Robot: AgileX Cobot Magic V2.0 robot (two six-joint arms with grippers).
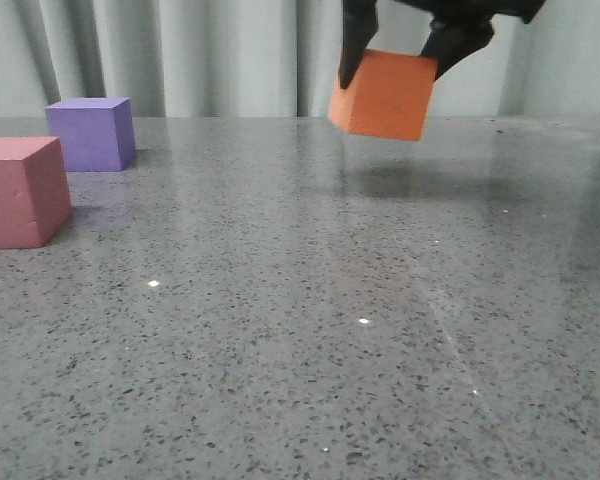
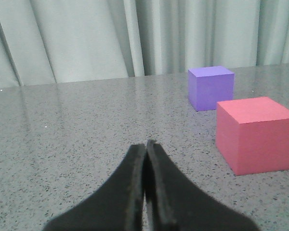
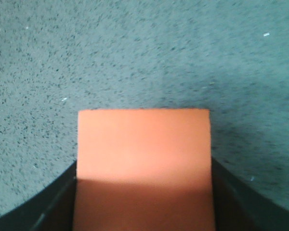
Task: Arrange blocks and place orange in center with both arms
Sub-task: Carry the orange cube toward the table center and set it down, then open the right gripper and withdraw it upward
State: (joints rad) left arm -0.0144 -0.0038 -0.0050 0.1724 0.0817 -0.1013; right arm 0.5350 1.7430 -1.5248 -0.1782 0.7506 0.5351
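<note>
The orange block [image 1: 382, 96] hangs tilted above the table at the back right, with my right gripper [image 1: 395, 62] shut on its two sides. In the right wrist view the orange block [image 3: 143, 163] fills the space between the black fingers [image 3: 53, 202]. The purple block [image 1: 92, 133] rests on the table at the far left, and the pink-red block [image 1: 20, 191] sits just in front of it, nearer the left edge. My left gripper [image 2: 147, 144] is shut and holds nothing; the purple block [image 2: 211, 87] and the pink-red block [image 2: 255, 134] lie ahead of it and off to one side.
The grey speckled table [image 1: 310, 330] runs from the front edge to a pale curtain [image 1: 230, 50] at the back. The orange block casts a shadow [image 1: 420, 180] on the tabletop beneath it.
</note>
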